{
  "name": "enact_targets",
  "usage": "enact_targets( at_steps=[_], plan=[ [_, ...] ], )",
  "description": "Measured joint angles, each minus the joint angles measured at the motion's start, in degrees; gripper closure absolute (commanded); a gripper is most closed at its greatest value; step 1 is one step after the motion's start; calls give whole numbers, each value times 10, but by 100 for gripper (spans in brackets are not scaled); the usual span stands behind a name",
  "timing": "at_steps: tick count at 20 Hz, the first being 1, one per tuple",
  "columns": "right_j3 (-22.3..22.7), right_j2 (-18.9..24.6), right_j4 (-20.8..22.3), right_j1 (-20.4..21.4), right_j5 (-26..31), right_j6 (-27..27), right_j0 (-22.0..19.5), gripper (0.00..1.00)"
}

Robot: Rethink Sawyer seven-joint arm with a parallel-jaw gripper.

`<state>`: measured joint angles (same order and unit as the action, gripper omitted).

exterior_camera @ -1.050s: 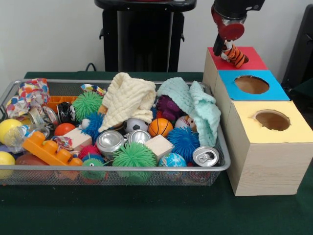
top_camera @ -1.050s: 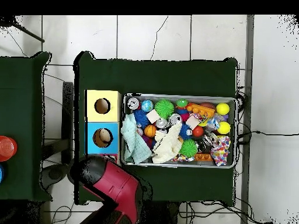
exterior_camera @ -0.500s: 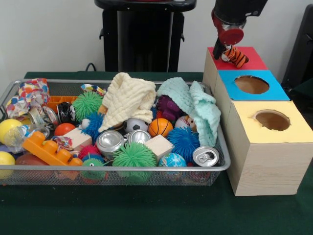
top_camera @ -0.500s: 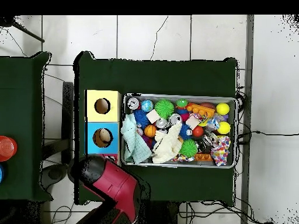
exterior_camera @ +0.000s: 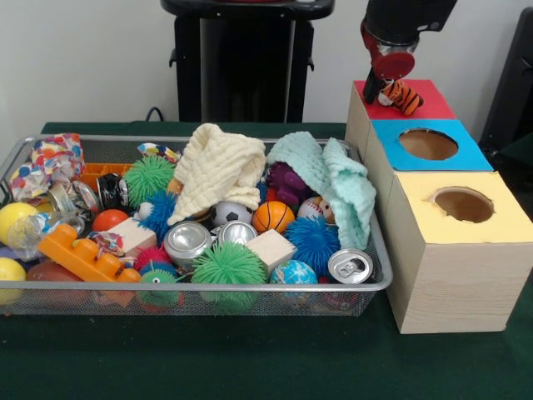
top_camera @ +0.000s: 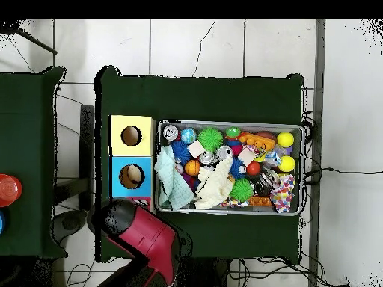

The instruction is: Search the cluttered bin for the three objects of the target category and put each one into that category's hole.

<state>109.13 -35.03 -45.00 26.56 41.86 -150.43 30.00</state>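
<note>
A dark green cloth covered the table point(exterior_camera: 250, 367), set against a pale wall with a black stand behind. On it sat a wire mesh bin point(exterior_camera: 208, 287) crammed with toys, beside a row of three wooden boxes topped red point(exterior_camera: 429, 98), blue point(exterior_camera: 429, 143) and yellow point(exterior_camera: 462, 207).

The gripper point(exterior_camera: 391, 83) hung over the red-topped box, its red and black head above a small orange-and-black striped tiger toy point(exterior_camera: 402, 94). The toy lay tilted, its long axis running from upper left down to lower right in the front view, its pale end up by the gripper. Whether the fingers were clamped on it or apart could not be told.

Only the front view showed the toy and more than a sliver of the red top. In the overhead view, the arm's red body point(top_camera: 146, 239) hid most of that box, leaving the round holes in the blue box point(top_camera: 132, 176) and yellow box point(top_camera: 131, 136) plainly open, the blue one showing something tan inside. The overhead view also showed the bin point(top_camera: 228, 124) lying short-side along the boxes.
</note>
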Motion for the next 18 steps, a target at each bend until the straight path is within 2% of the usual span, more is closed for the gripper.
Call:
enact_targets(
  at_steps=[8, 12, 18],
  plan=[
    [12, 11, -11, 9, 0, 0, -14, 100],
    [38, 31, -24, 29, 0, 0, -39, 100],
    [66, 36, -13, 58, 0, 0, -61, 100]
  ],
)
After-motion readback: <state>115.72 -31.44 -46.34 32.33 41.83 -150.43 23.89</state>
